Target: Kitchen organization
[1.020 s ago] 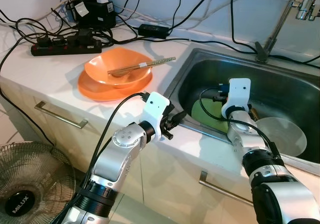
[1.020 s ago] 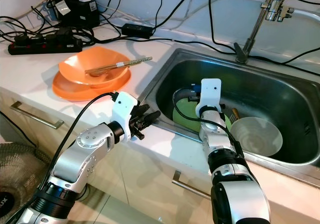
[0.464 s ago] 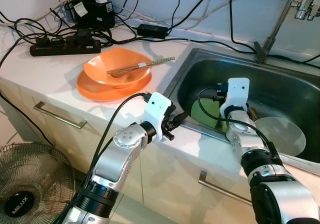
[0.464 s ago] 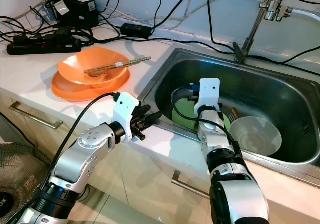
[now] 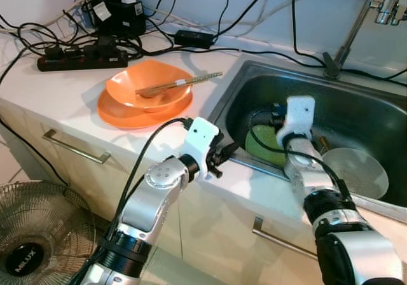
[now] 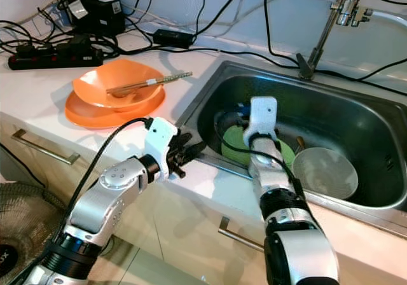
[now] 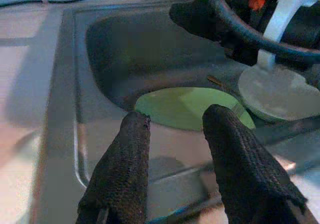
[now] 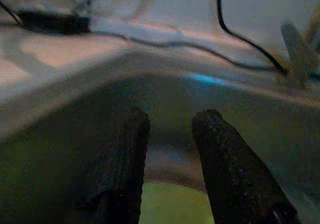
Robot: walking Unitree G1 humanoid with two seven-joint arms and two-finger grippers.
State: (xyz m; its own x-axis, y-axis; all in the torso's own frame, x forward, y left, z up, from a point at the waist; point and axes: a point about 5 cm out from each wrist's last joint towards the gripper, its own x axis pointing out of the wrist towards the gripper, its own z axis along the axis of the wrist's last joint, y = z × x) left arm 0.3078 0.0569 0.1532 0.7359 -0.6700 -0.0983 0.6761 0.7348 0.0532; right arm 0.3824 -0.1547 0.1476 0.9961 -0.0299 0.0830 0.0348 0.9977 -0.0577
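Nearest, the left gripper hovers at the counter's front edge beside the sink, its two black fingers parted with nothing between them. Just beyond, the right gripper reaches down into the sink above the green plate, fingers apart and empty. Beside that plate a pale bowl lies on the sink floor. Farther back on the white counter, chopsticks rest across an orange bowl standing on an orange plate. Behind them lies a black power strip among tangled cables.
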